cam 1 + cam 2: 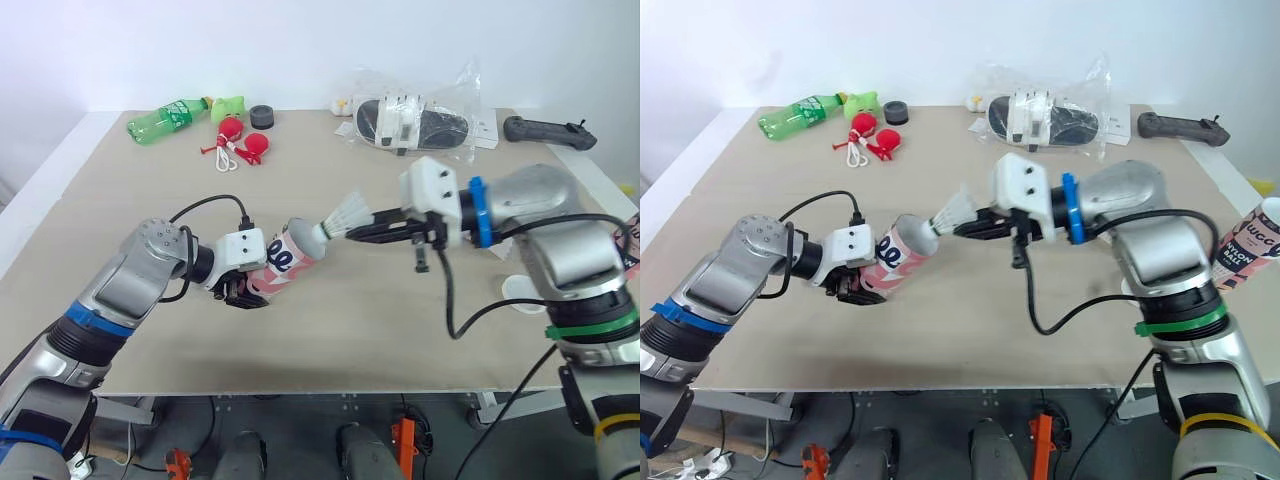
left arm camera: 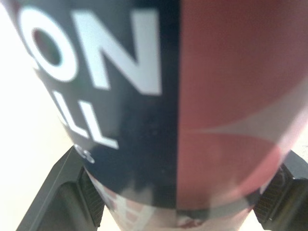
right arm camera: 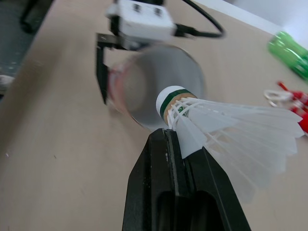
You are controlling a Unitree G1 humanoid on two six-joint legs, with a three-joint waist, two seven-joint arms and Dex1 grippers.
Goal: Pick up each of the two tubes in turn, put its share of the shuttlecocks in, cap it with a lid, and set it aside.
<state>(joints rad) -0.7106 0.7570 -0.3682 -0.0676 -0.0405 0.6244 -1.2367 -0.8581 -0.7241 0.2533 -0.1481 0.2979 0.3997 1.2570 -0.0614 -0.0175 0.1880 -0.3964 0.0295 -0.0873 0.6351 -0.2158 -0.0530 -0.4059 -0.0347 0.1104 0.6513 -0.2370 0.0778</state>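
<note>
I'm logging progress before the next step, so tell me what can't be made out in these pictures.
Tube interior, right wrist view: dim and partly behind the shuttlecock; contents unclear.
Second tube, right eye view: cut off by the picture's edge.
Tube's lettering, left wrist view: cropped by the edges.
Plastic bag contents, left eye view: veiled by crinkled plastic.

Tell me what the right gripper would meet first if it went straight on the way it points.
The right gripper would meet the open mouth of the tube in the left gripper. Its shuttlecock leads cork-first and may clip the rim; depth is unclear.
</note>
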